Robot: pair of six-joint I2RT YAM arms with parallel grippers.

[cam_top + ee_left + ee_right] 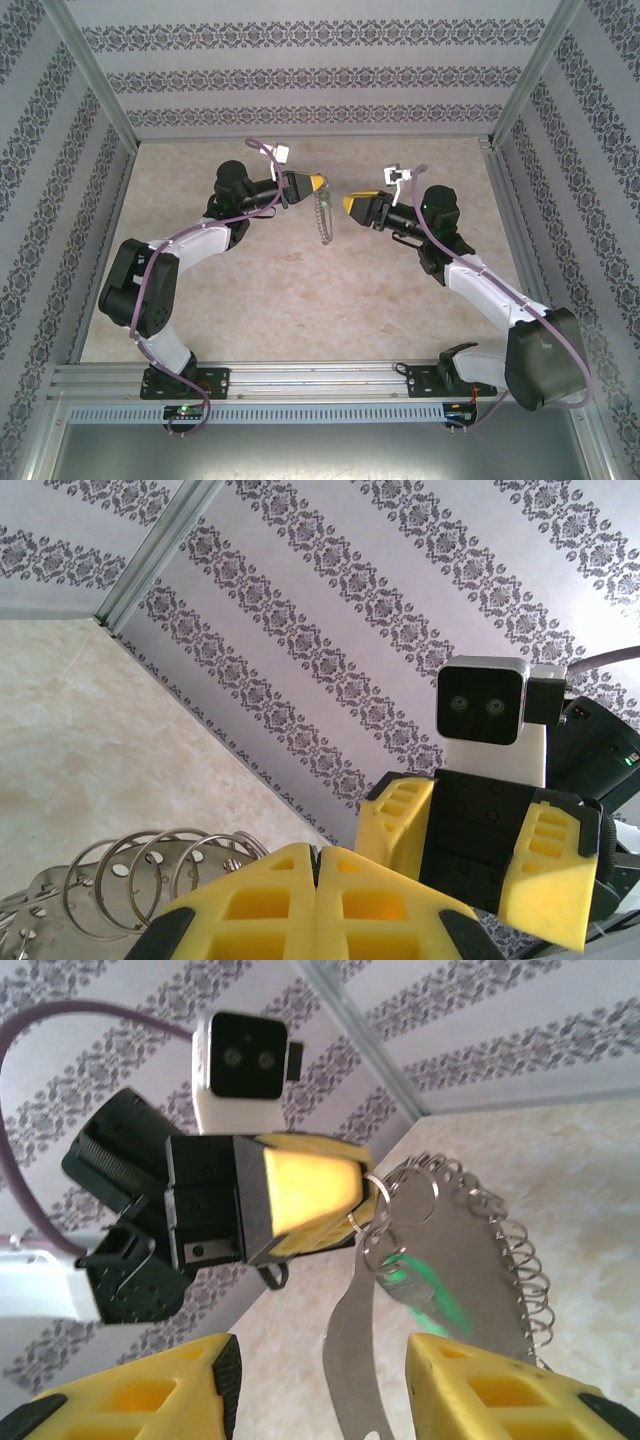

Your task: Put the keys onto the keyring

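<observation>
My left pincer [316, 183], pressed together on the keyring [470, 1250], holds it above the tabletop's [300, 310] far middle; the key [425, 1298] seemingly hangs on it, my right pincer [351, 205] spread nearby, so little seems left.

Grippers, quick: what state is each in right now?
Left gripper: closed, holding the large thin dark-grey metal keyring.
Right gripper: open, holding nothing.
</observation>
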